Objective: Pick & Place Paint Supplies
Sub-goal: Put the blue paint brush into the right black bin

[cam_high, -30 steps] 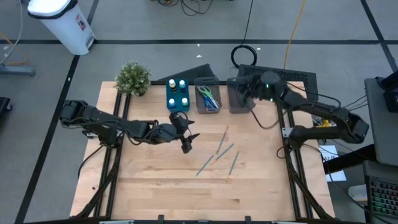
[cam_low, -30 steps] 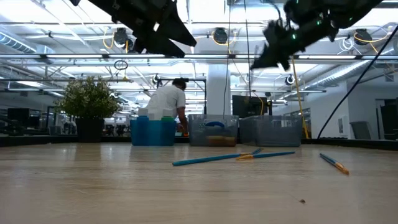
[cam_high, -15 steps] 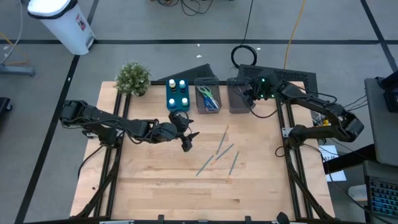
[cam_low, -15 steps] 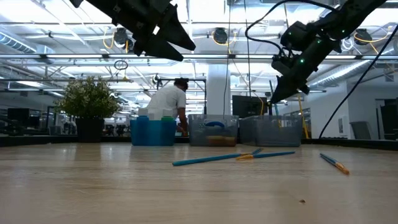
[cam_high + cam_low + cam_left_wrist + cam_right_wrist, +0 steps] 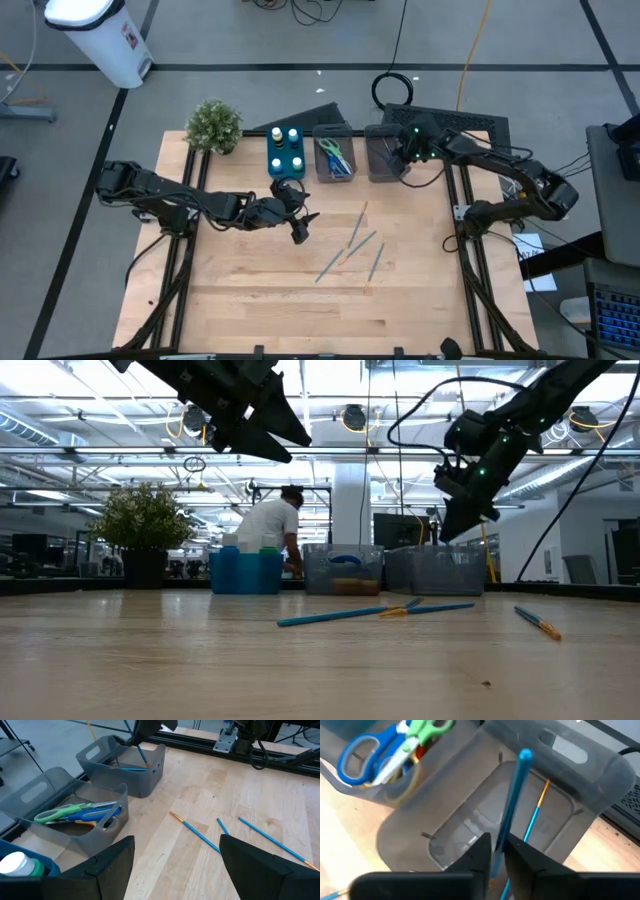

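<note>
Right gripper (image 5: pixel 497 851) over the far grey bin (image 5: pixel 600 785), fingers narrowly pinching a brush (image 5: pixel 512 800); its lower end hidden. Left gripper (image 5: pixel 172 860) wide apart, empty, mid-table.

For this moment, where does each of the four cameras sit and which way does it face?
High view: overhead, straight down on the wooden table; both arms show.
Low view: table height, level toward the room; arms enter from above.
Left wrist view: on the left arm, facing the bins; its own fingers show.
Right wrist view: above the grey plastic bin; the right hand pinches a thin blue brush.
Shared: both wrist views show that bin.
</note>
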Motion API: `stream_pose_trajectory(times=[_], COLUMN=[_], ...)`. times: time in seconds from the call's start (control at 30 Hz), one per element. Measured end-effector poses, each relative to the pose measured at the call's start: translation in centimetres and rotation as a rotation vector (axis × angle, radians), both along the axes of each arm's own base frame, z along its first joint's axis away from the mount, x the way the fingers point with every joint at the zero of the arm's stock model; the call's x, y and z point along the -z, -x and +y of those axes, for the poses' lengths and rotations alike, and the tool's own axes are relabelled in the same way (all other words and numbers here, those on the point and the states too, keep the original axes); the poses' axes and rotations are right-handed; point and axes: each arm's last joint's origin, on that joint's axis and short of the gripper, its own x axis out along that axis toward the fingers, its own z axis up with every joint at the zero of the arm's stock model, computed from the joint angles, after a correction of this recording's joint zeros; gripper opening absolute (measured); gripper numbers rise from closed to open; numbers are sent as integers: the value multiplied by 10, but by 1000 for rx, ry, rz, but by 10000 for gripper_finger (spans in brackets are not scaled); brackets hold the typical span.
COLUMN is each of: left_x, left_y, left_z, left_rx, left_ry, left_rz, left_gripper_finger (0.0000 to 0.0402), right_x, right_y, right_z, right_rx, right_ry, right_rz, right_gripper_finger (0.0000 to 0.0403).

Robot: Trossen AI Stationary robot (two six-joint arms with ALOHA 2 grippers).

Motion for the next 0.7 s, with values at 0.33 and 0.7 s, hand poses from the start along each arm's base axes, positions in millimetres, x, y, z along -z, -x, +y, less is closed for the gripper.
stream_pose_trajectory(times=[0.33,0.7], left_x=[0,0], left_y=[0,0], left_z=[0,0], left_rx=[-1,-1], left_ry=[0,1], left_rz=[2,3], left_gripper_finger=[301,301], right_x=[2,-24], right_y=[-3,-19], right_z=[-5,8], right_rx=[17,-142], right_ry=[40,127], right_rz=[6,-219], right_gripper_finger=[159,200])
